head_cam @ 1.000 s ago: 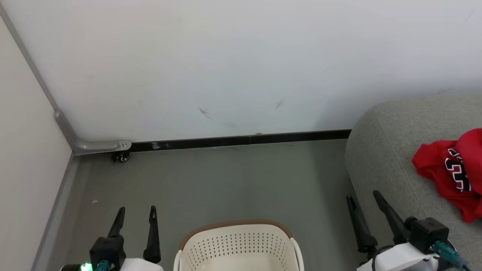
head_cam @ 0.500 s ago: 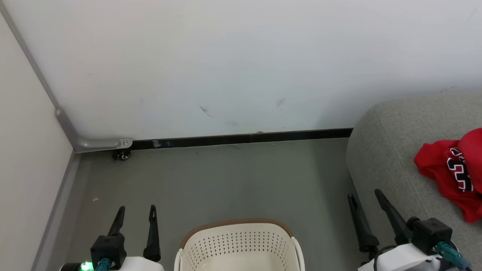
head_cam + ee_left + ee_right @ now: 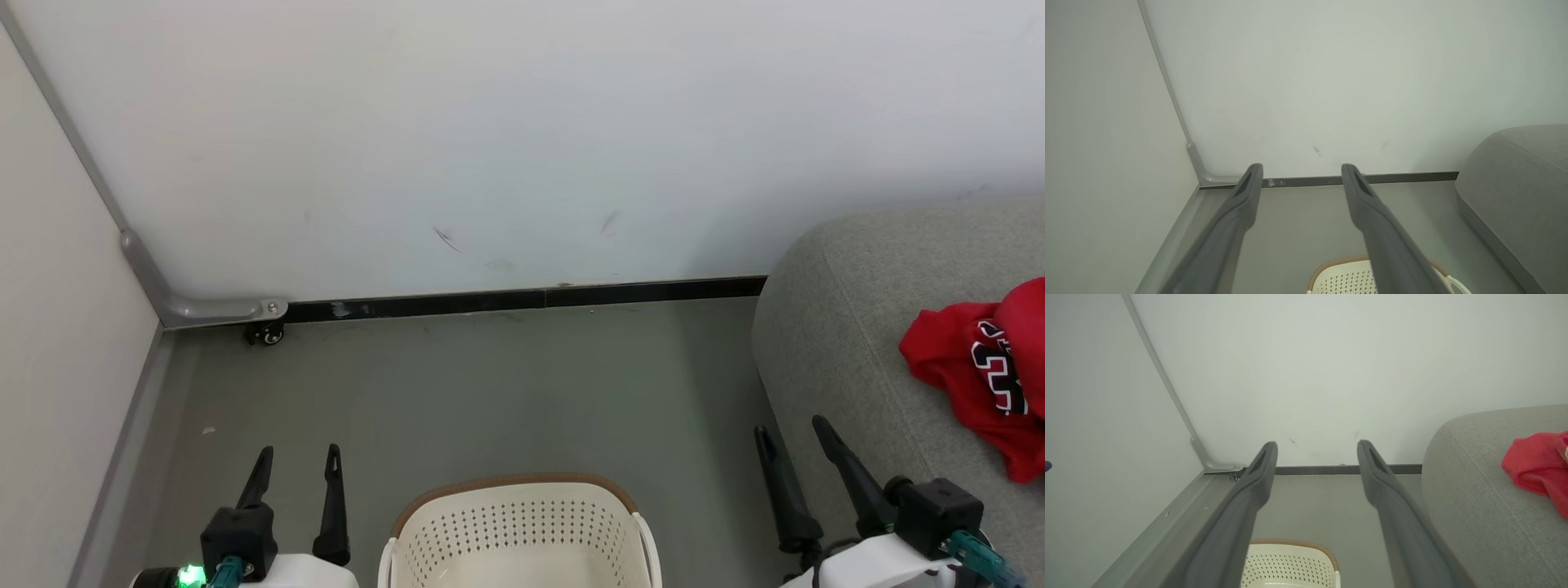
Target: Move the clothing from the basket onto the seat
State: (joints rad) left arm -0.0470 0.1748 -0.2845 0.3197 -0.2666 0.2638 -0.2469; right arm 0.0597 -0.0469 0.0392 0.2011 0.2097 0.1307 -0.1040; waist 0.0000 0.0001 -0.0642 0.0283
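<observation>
Grey floor meets white wall at a black skirting strip. Basket stands on the floor, bottom centre. Clothing lies on the seat at right. Left hand and right hand are both spread, holding nothing.

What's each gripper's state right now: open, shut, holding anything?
Left gripper: open, holding nothing.
Right gripper: open, holding nothing.
</observation>
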